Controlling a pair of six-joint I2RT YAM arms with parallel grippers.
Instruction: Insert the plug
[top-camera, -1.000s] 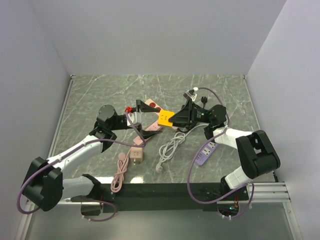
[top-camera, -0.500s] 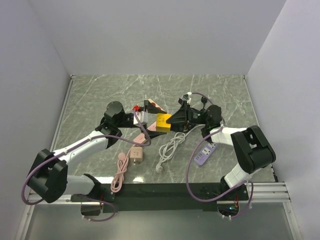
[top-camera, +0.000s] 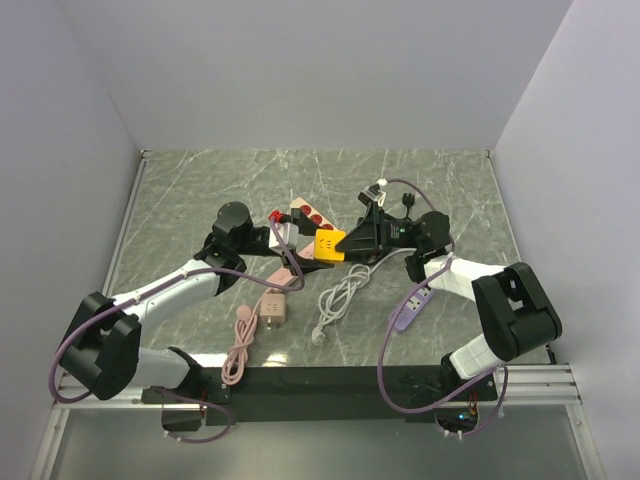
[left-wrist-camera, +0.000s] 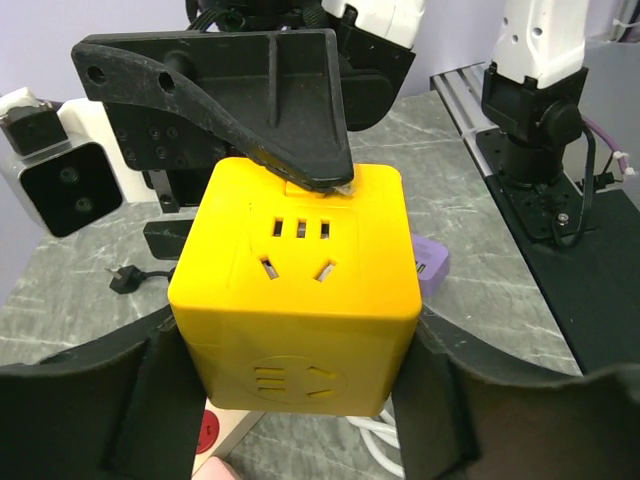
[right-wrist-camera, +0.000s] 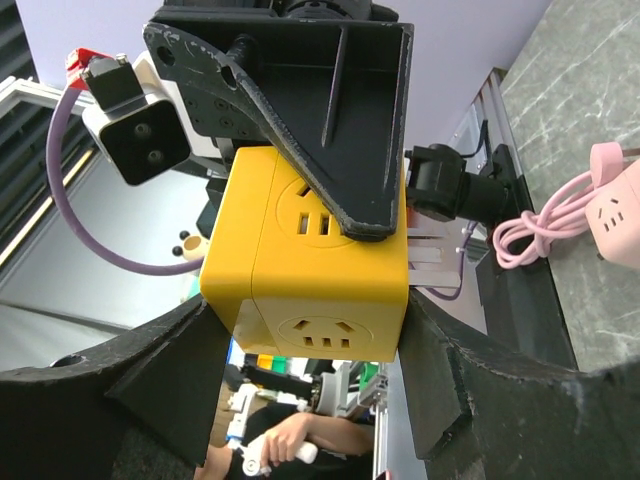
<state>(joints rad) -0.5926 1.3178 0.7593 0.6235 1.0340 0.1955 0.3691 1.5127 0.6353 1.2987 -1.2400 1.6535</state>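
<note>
The left claw (left-wrist-camera: 290, 395) is clamping the plug (top-camera: 329, 244) across two opposite side faces, its black pads (left-wrist-camera: 150, 400) pressing flat against the yellow shell. The right claw (right-wrist-camera: 303, 380) is gripping the same cube across another pair of faces. In each wrist view, one finger of the other claw is lying over a socket face. So both claws are holding the plug at once, high above the pale power strip (top-camera: 305, 213) with red switches, over that strip's right side and seemingly clear of it.

The plug is looking like a rigid, glossy plastic block, probably light but slippery. Broad flat faces are offering the surest hold, with the pads kept low and centred so it is not twisting. Its prongs are showing in the right wrist view, sticking out of the cube's right side, so which side must go down is clear.

A white cable (top-camera: 340, 292) is coiling on the desk (top-camera: 200, 180) nearer than the strip. A pink adapter (top-camera: 275, 308) with its cord is lying nearer and left of the strip. A purple strip (top-camera: 411, 304) is resting well to its right.
</note>
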